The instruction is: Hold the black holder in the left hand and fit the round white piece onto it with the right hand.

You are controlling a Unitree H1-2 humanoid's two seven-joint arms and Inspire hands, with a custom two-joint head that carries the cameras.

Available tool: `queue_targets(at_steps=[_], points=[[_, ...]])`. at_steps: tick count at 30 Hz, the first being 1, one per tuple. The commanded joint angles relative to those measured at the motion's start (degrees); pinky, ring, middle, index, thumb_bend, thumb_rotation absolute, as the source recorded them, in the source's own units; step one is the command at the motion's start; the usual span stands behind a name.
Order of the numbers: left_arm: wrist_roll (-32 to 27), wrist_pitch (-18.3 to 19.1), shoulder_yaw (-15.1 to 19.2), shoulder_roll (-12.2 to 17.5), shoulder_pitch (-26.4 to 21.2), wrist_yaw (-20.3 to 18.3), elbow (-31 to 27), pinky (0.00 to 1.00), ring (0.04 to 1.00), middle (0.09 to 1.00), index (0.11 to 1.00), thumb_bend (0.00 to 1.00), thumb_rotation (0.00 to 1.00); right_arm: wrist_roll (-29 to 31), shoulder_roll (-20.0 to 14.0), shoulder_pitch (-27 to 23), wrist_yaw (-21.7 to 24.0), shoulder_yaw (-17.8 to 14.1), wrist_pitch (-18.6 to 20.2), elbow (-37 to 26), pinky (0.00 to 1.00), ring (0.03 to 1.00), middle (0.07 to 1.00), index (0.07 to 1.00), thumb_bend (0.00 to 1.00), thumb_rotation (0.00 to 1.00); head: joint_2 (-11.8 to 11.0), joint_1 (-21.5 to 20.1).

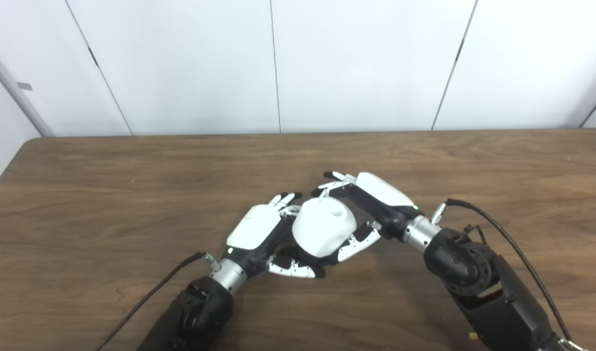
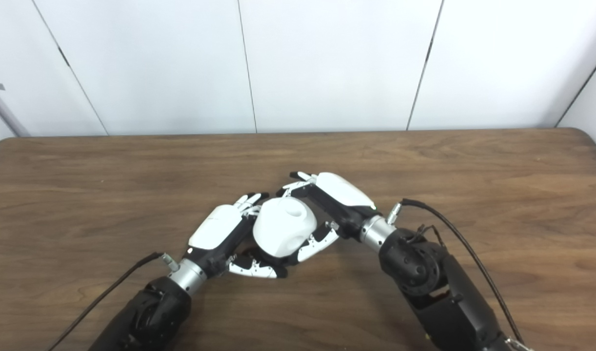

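Near the counter's [image 1: 132, 195] front-middle, both my hands meet around the round white piece [image 1: 322, 229]. Open wood runs all round: wide bare stretches left and right, a clear band behind up to the far edge, less room toward me where my forearms come in. Rounded corners show at far left and far right.

Left hand [image 1: 259, 234] sits just left of the piece, palm turned toward it, fingers [image 1: 286, 199] curled behind it and thumb reaching underneath. Something dark shows below the piece at the thumb, probably the black holder [image 1: 290, 253], but mostly hidden; can't tell whether it's really gripped or how the piece sits on it.

Right hand [image 1: 371, 204] is closed on the piece from the right: fingers [image 1: 334, 183] over its far top edge, thumb pressed against its near lower side.

Piece: smooth, matte white, bulbous, with a round hole in its upper face, tilted slightly to the right. Can't tell if it touches the wood.

Counter is dark brown woodgrain. Black cables trail from both wrists. Behind: plain white wall panels [image 1: 366, 63] with thin dark seams.
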Motion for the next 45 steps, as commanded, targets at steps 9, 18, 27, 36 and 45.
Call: queue_targets(at_steps=[9,18,27,36,45], points=[[0.6,-1.2,-0.6,-0.5,-1.3,0.4,0.9,1.0,0.973,0.813,0.482,0.52,0.05,-2.2,-1.1,-4.5,-1.7,-1.9,-5.6,-4.5,1.0,0.94,0.775,0.482,0.51,0.14,-0.3,-0.2],[0.8,-0.9,-0.5,-0.7,-1.3,0.7,0.7,1.0,0.972,0.811,0.482,0.52,0.06,-5.0,-0.7,-4.1,-2.5,-2.0,-8.9,-4.7,1.0,0.939,0.77,0.482,0.52,0.14,-0.3,0.1],[0.6,-0.8,-0.4,-0.5,-1.2,0.2,0.2,1.0,0.972,0.812,0.482,0.52,0.06,-5.9,-2.1,-6.0,-0.9,-2.5,-10.9,-6.1,1.0,0.942,0.767,0.481,0.52,0.14,-0.1,-0.1],[0.4,-1.2,-0.3,-0.3,-1.2,0.4,0.5,1.0,0.972,0.811,0.482,0.52,0.05,-7.1,-4.7,-8.3,-0.4,-4.3,-12.6,-7.1,1.0,0.921,0.749,0.48,0.52,0.13,-0.2,-0.4],[0.2,-1.5,0.0,-0.1,-1.2,0.4,0.7,1.0,0.967,0.808,0.482,0.52,0.05,-5.9,-7.4,-12.7,4.8,-5.9,-11.3,-8.1,1.0,0.933,0.756,0.481,0.52,0.13,-0.4,-0.9]])
